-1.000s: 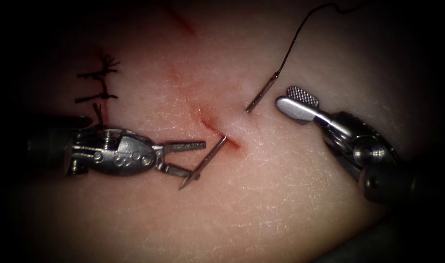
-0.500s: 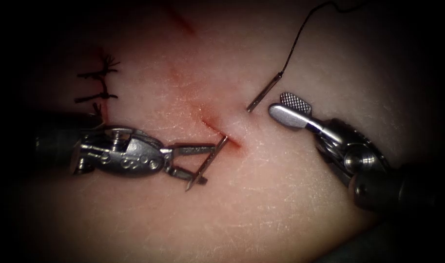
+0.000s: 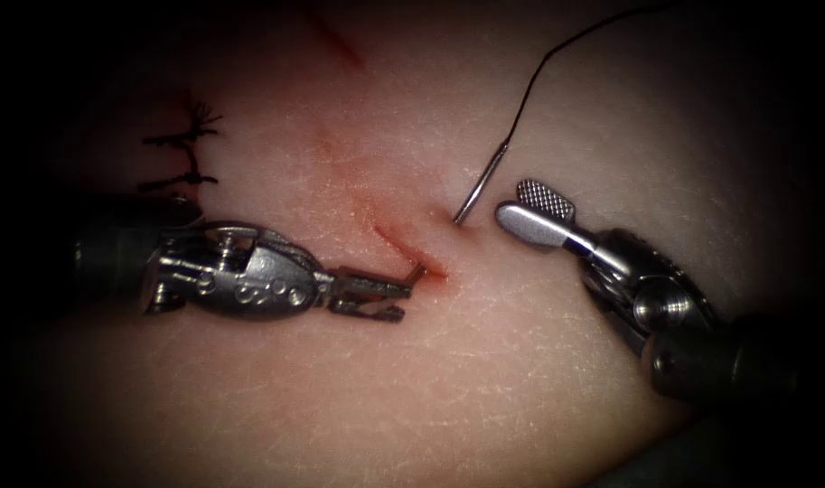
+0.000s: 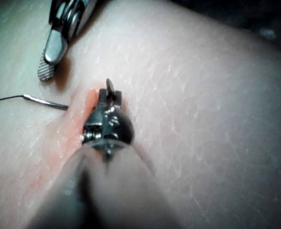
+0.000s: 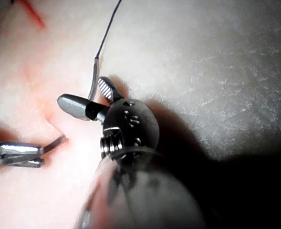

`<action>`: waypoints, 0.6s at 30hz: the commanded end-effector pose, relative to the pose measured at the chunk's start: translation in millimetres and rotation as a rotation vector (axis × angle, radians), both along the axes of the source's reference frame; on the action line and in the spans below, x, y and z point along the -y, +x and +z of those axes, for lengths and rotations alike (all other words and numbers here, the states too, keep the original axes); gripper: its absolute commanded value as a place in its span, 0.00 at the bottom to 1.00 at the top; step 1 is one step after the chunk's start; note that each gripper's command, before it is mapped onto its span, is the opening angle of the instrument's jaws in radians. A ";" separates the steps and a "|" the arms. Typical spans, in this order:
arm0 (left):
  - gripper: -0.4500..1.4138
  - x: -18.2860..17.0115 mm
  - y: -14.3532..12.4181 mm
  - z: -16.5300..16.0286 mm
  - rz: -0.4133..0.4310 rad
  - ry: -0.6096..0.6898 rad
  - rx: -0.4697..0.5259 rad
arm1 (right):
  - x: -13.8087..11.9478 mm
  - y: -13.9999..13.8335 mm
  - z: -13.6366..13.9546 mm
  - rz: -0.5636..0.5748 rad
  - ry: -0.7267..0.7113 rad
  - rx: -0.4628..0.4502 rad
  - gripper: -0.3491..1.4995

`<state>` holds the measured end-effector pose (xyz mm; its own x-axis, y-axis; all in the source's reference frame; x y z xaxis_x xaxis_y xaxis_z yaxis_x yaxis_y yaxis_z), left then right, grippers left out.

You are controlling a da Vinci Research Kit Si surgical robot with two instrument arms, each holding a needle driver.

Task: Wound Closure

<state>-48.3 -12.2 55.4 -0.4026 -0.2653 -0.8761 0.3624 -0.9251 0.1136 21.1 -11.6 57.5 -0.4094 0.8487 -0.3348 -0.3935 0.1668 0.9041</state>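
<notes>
Needle (image 3: 478,185) through tissue (image 3: 484,380) under cut (image 3: 403,246): tip out left, swaged end with thread (image 3: 557,54) out right. Left tool (image 3: 403,300) clamps tip; right tool (image 3: 520,208) open, empty. Far-left finished stitches (image 3: 184,158); this stitch unfinished

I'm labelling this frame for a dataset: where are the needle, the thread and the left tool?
needle (image 3: 481,183), endoscope view, on the bare shaft of its tail right of the cut.
thread (image 3: 534,77), endoscope view, on the dark strand above the needle's tail.
left tool (image 3: 403,291), endoscope view, between its fingertips at the needle's tip end.
</notes>
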 end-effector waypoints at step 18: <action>0.00 -0.1 2.9 -8.1 -0.102 0.667 -0.024 | 2.0 -0.2 0.1 -0.143 0.063 0.008 0.24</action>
